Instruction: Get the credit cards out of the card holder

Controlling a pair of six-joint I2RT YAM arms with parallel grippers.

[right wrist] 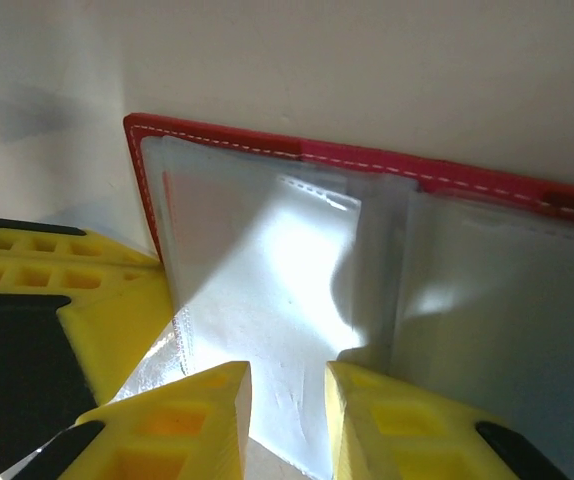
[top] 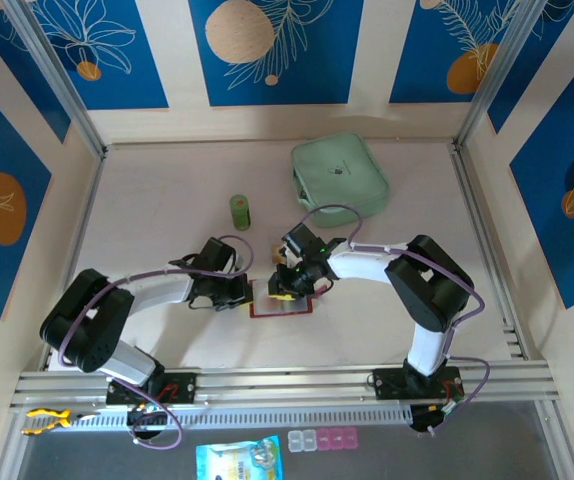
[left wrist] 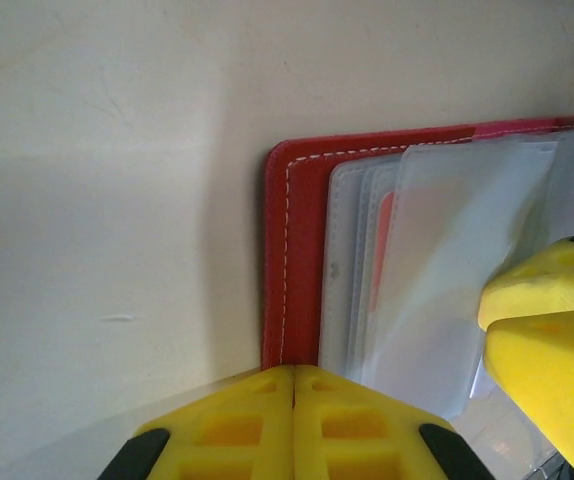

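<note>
At the middle of the table (top: pixel 167 200), toward the near side, the card holder (top: pixel 279 305) lies open and flat between my two arms, well apart from the green pouch (top: pixel 339 175) at the far side. The left pincer (left wrist: pixel 294 420) is fully together, with nothing between the fingers that I can see. Its tips are parked at the holder's left red edge. That looks like a pin-down, but I can't confirm contact. The right pincer (right wrist: pixel 287 410) stands a little apart, straddling the edge of a clear sleeve (right wrist: pixel 267 290), and is not clamped on anything. The credit cards (left wrist: pixel 381 250) are inside the sleeves. I only make out an orange-red strip behind the plastic, likely one card, count unknown. Risks from here, my read: if the right pincer closes now it grabs sleeve plastic rather than a card, and pulling would lift or drag the whole holder. The left tips sit at the very edge, so they could slip off and let the holder slide or fold shut. The sleeves are glossy and floppy and glare hides the card edges, so it is easy to misjudge depth. The two pincers are just beside each other, so a sideways move could knock them together.
</note>
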